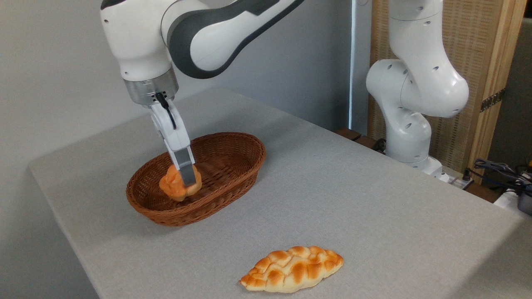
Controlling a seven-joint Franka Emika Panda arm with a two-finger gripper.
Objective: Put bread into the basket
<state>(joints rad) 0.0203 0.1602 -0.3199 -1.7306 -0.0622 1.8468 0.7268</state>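
The bread (174, 187), a small round orange-golden bun, sits tilted inside the left half of the basket (232, 166), an oval brown wicker one on the grey table. My gripper (183, 179) reaches down into the basket and its fingers are opening to let go of the bread. The near finger (188, 174) lies across the bun's front; the far finger is hidden behind the bun. Whether the bun rests on the basket floor or hangs just above it I cannot tell.
A longer braided loaf (293, 268) lies on the table near the front edge. The arm's white base (409, 137) stands at the table's right rear. Cables and a plug strip (494, 170) lie at the far right, off the table.
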